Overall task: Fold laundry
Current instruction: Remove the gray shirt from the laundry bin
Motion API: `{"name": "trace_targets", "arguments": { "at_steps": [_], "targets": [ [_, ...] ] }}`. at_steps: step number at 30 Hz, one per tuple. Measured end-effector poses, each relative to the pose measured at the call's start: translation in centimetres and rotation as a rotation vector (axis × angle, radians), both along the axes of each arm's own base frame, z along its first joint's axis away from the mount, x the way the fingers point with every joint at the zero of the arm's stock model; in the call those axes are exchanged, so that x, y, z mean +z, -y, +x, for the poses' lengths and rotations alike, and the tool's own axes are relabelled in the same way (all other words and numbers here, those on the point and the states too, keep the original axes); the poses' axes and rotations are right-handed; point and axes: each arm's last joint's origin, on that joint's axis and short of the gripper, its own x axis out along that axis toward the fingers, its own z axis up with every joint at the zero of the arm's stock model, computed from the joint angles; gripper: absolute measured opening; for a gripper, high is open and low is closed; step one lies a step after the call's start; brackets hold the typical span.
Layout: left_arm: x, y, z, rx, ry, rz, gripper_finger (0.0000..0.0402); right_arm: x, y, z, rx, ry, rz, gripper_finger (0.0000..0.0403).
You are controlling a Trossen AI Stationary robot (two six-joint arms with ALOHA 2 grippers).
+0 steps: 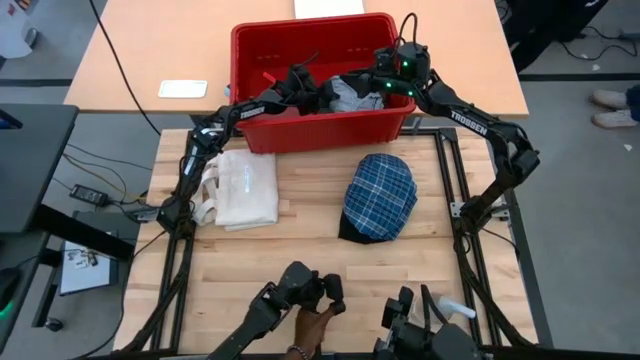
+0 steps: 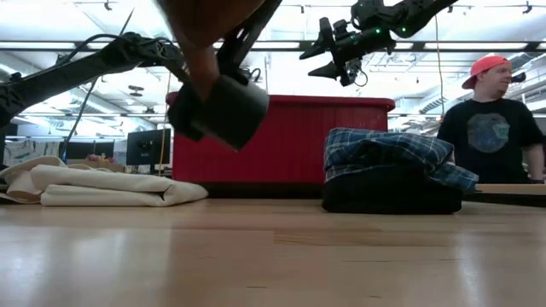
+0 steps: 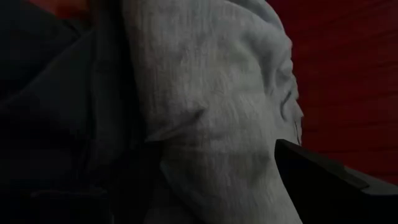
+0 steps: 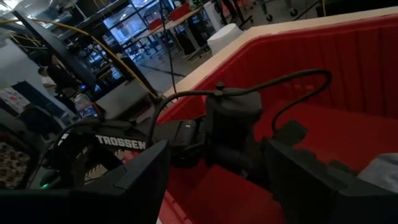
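I am reaching both arms into the red bin (image 1: 255,45) at the far side of the table (image 1: 300,250). My left gripper (image 1: 300,85) is hanging spread wide down among the clothes, 1 finger (image 3: 329,183) just beside the grey garment (image 3: 217,112), a black garment (image 3: 50,112) next to it; it is grasping nothing that I can see. My right gripper (image 4: 214,177) is hovering above the bin's right part, parted and empty. "TROSSEN" is reading in white on both arms. The plaid garment (image 1: 380,195) is lying folded on the table, right of centre. A cream cloth (image 1: 245,188) is lying folded at the left.
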Motion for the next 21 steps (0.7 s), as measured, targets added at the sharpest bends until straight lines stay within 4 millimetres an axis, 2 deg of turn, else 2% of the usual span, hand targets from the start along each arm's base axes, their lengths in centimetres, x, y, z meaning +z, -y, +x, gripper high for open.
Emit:
{"name": "trace_targets", "arguments": {
  "at_steps": [5, 9, 18, 21],
  "targets": [
    [1.5, -0.5, 0.3, 0.021, 0.037, 0.120, 0.0323, 0.0, -0.3, 0.3, 0.013, 0.000, 0.001, 0.0270],
    [2.3, -0.9, 0.3, 0.065, -0.002, 0.254, 0.0323, 0.0, -0.3, 0.3, 0.012, -0.001, 0.001, 0.0270],
    [2.5, -1.2, -0.3, 0.096, -0.027, 0.235, 0.0323, 0.0, -0.3, 0.3, 0.027, 0.004, 0.011, 0.0270],
    [2.4, -1.2, -0.6, 0.087, -0.034, 0.179, 0.0321, 0.0, -0.3, 0.3, 0.027, 0.004, 0.011, 0.0270]
  ]
}}
